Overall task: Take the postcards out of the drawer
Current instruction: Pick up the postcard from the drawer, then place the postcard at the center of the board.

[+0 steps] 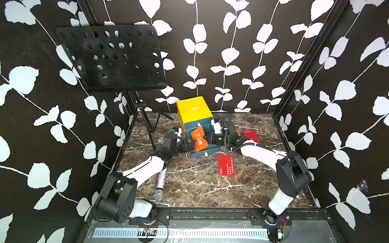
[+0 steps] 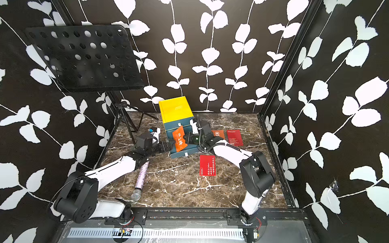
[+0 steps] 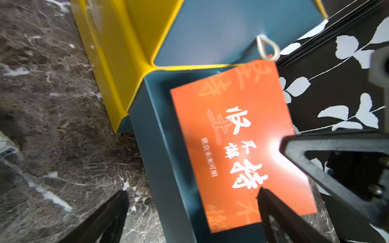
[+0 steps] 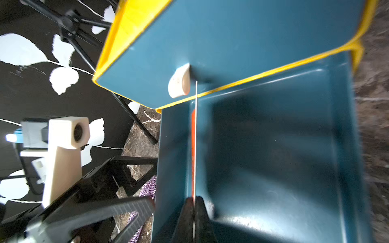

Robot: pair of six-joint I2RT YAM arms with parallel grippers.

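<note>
The brown marble counter (image 1: 189, 189) holds a square box with a yellow top and blue front (image 1: 193, 109). Its bottom blue drawer (image 1: 207, 150) is pulled out toward the arms. Three cards already lie out on the counter. A red postcard with white writing (image 1: 226, 165) is just in front of the drawer. A second red postcard (image 2: 234, 137) is beside the box on the right arm's side. An orange postcard (image 2: 217, 134) lies next to that one, partly hidden by the arm. A fourth card, the thin orange postcard with big white writing (image 1: 199, 138), is held up over the drawer. The right gripper (image 4: 194, 198) is squeezed tight on its edge. The left gripper (image 3: 192, 191) is spread wide at the drawer's side wall and holds nothing. I think the step in hand is lifting this card out. Next it must clear the drawer wall and be laid flat near the others without bending or slipping. The right wrist view shows the card only as a thin line, and the drawer floor looks bare. The left wrist view shows the card's face and its writing. Only the top views show the cards on the counter. I cannot see a fifth card.
</note>
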